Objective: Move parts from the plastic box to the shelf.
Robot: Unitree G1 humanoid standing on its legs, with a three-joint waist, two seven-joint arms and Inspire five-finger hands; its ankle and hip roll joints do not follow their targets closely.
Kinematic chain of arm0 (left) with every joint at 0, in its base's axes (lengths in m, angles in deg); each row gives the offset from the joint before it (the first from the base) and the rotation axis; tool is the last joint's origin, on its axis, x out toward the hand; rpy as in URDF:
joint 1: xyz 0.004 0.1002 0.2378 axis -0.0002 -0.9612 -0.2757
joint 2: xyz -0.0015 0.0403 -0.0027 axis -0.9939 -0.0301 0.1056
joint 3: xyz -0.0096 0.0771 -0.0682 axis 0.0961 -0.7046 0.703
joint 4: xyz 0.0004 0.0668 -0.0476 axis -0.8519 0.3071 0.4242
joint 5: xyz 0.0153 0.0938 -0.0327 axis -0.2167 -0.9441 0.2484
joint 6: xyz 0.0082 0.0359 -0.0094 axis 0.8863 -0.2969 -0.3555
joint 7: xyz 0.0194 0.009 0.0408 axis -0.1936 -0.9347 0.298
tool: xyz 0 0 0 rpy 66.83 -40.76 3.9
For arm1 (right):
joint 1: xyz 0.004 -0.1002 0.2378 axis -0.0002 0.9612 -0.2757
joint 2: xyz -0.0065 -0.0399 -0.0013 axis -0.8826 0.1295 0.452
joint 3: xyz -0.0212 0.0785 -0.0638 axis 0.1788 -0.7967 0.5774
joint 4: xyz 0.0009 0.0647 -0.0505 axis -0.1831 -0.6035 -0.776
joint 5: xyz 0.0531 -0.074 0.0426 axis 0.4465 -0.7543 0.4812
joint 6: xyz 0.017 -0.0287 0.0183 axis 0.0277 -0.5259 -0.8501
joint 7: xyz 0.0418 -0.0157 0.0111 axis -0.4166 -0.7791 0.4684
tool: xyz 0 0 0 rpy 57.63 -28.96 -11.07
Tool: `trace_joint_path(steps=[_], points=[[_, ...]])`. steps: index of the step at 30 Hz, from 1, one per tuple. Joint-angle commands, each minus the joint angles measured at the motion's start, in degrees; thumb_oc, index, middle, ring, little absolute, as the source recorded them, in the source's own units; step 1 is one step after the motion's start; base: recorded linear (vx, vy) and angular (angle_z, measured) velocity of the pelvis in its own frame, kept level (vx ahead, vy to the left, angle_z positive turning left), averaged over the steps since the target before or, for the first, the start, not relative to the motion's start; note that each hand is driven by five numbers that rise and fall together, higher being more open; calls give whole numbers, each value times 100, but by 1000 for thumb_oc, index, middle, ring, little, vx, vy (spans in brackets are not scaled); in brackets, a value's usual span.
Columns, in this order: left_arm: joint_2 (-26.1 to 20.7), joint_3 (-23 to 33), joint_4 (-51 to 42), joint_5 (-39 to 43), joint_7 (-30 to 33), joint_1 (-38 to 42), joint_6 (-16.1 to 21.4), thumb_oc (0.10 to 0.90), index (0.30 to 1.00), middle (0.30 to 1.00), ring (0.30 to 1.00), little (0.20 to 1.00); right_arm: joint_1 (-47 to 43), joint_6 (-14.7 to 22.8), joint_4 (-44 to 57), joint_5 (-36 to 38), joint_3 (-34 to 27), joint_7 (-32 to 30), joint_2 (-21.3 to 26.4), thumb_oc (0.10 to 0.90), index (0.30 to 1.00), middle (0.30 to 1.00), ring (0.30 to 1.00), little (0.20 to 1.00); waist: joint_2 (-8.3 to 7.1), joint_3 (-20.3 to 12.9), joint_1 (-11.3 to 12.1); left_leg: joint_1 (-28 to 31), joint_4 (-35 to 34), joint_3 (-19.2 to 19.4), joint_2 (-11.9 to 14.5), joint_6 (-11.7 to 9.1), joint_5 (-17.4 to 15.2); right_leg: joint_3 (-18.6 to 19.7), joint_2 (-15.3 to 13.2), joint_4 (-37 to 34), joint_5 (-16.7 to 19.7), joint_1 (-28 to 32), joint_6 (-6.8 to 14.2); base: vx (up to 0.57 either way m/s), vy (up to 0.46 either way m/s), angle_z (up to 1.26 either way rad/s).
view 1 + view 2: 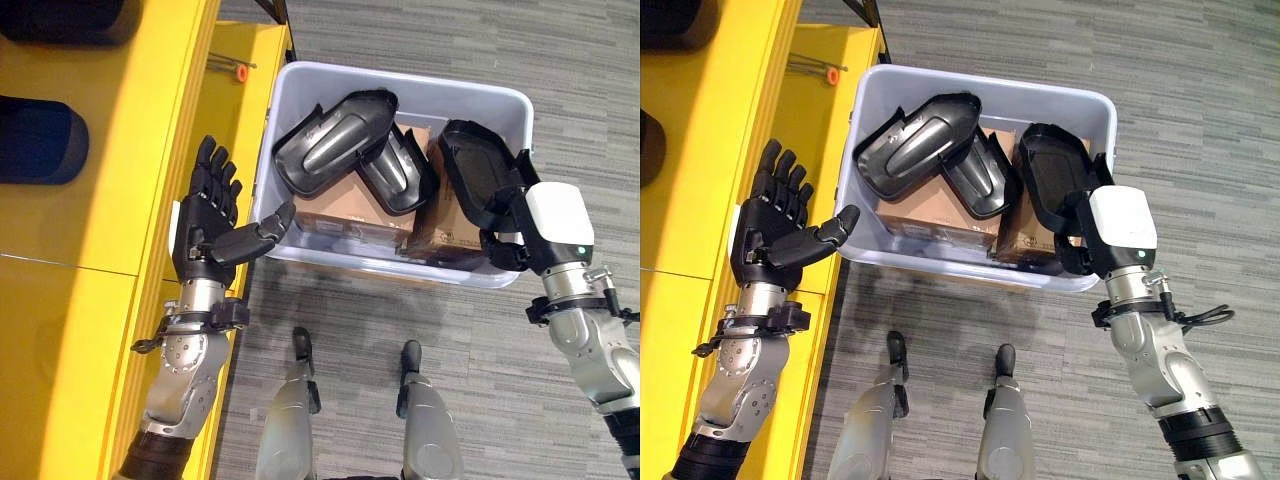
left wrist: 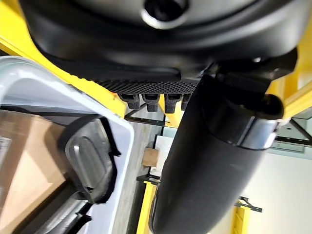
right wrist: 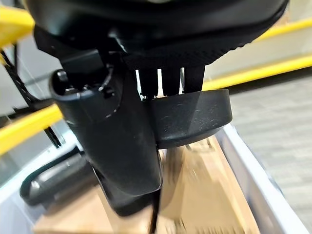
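A pale plastic box stands on the grey carpet and holds three black moulded parts on top of cardboard boxes. The largest part lies across the middle, with a second one beside it. My right hand is at the box's right near corner, shut on the third black part. In the right wrist view its fingers hook over that part's rim and the thumb presses the near side. My left hand hovers open between the yellow shelf and the box, holding nothing.
Two dark parts lie on the yellow shelf to my left. A small orange item lies on the shelf's lower level near the box's far left corner. Open carpet stretches to the right of the box.
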Motion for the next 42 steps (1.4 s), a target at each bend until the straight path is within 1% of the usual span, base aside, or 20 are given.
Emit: trace_joint_path(steps=[1,7,8,9,16,22,27,28,29,30,31,33,34,35,36,38,39,40,41,42], points=[[-60,153,-128,-106,-238,-39,432,900,1000,1000,1000,1000,-508,348,497,163,-425,-426,384,400,300,300,300,300,-291,-1299,-101,321,15,11,206,-194,-564,6,134,-225,-333,301,-7,21,5,7],[-30,183,-111,-107,-389,-285,330,900,1000,1000,1000,1000,-664,422,732,168,-589,-354,566,400,300,300,300,300,-373,-1778,-87,730,-292,72,261,-209,-495,-23,156,-422,-292,636,51,36,-1,1],[-29,184,-119,-106,-391,-297,327,900,1000,1000,1000,1000,-655,422,738,170,-590,-349,567,400,300,300,300,300,-373,-1780,-85,751,-316,77,259,-210,-487,-23,157,-436,-288,651,51,54,0,-3],[-62,172,-141,-92,-426,-379,307,900,1000,1000,1000,1000,-736,418,769,167,-622,-361,699,400,300,300,300,300,-394,-1928,-71,904,-429,101,285,-216,-464,-28,164,-506,-275,759,72,34,-3,-4],[-50,245,-149,-118,-443,-727,195,900,1000,1000,1000,1000,-1024,401,869,77,-686,-371,1016,400,300,300,300,300,-413,-2264,-15,1328,-658,191,367,-212,-438,20,211,-482,-376,1015,92,42,-16,-7],[-136,254,-262,-5,-443,-800,195,900,1000,1000,1000,1000,-1542,350,651,90,-294,-330,1283,400,300,300,300,300,-434,-2263,90,1459,-437,119,621,-303,-424,62,440,35,-826,1140,-89,-26,-114,-2],[-123,271,-290,30,-343,-927,187,900,1000,1000,1000,1000,-2082,375,533,222,130,-348,1318,400,300,300,300,300,-385,-2163,260,1452,-387,-127,942,-403,-128,-104,803,661,-1287,1080,-422,-68,-206,16],[-113,293,-299,30,-341,-937,183,900,1000,1000,1000,1000,-2138,375,509,223,181,-355,1317,400,300,300,300,300,-373,-2157,234,1448,-389,-139,955,-416,-120,-111,814,698,-1307,1064,-436,-98,-218,20],[-108,339,-298,21,-275,-993,204,900,1000,1000,1000,1000,-2272,405,524,260,257,-396,1285,400,300,300,300,300,-345,-2083,319,1421,-439,-217,1025,-506,62,-161,909,777,-1427,1057,-520,-183,-245,14],[-108,389,-289,32,-282,-1060,206,900,1000,1000,1000,1000,-2437,433,507,305,353,-422,1329,400,300,300,300,300,-324,-1993,397,1269,-479,-310,1051,-548,293,-292,983,771,-1381,966,-612,-243,-345,15],[-122,434,-280,37,-247,-1101,224,900,1000,1000,1000,1000,-2671,442,533,311,467,-432,1370,400,300,300,300,300,-293,-1948,485,1173,-604,-393,1035,-627,524,-431,1002,689,-1417,968,-620,-232,-262,26],[-82,452,-276,59,-266,-1153,221,900,1000,1000,1000,1000,-2766,433,492,300,568,-436,1409,400,300,300,300,300,-250,-1955,464,1094,-689,-462,999,-610,597,-533,1010,604,-1355,963,-638,-141,-153,46],[-79,433,-232,74,-263,-1162,200,900,1000,1000,1000,1000,-2895,431,489,321,584,-453,1485,400,300,300,300,300,-267,-1838,525,844,-551,-377,820,-507,568,-711,926,493,-1287,974,-707,-224,-196,47],[-89,433,-219,71,-255,-1140,188,900,1000,1000,1000,1000,-2881,427,495,300,541,-503,1539,400,300,300,300,300,-330,-1795,483,798,-225,-59,848,-435,461,-843,831,456,-1252,931,-756,-270,-240,77],[-97,423,-232,104,-283,-1116,179,900,1000,1000,1000,1000,-2836,402,484,295,506,-544,1509,400,300,300,300,300,-346,-1823,467,780,-5,-19,854,-402,319,-931,766,445,-1272,883,-787,-163,-168,130],[-100,383,-260,144,-345,-1069,185,900,1000,1000,1000,1000,-2743,384,503,245,424,-596,1476,400,300,300,300,300,-347,-1880,394,824,277,21,905,-413,51,-1132,681,412,-1250,849,-821,-52,-99,147],[-70,349,-265,198,-364,-1036,185,900,1000,1000,1000,1000,-2718,389,514,238,413,-614,1453,400,300,300,300,300,-357,-1924,352,957,340,49,954,-472,-133,-1133,652,417,-1338,888,-806,0,-41,78],[-46,286,-284,261,-389,-966,190,900,1000,1000,1000,1000,-2673,388,523,265,380,-638,1415,400,300,300,300,300,-350,-1956,304,1082,405,113,1062,-485,-175,-1234,622,415,-1345,903,-828,29,-32,61],[-50,280,-279,266,-391,-964,192,900,1000,1000,1000,1000,-2656,389,528,266,369,-638,1416,400,300,300,300,300,-346,-1946,300,1094,415,99,1070,-497,-192,-1246,628,423,-1368,924,-830,-41,8,74],[-42,248,-299,259,-390,-884,197,900,1000,1000,1000,1000,-2611,382,526,281,329,-663,1416,400,300,300,300,300,-339,-1983,251,1218,428,190,1199,-515,-179,-1356,591,457,-1385,921,-840,-27,31,96]])
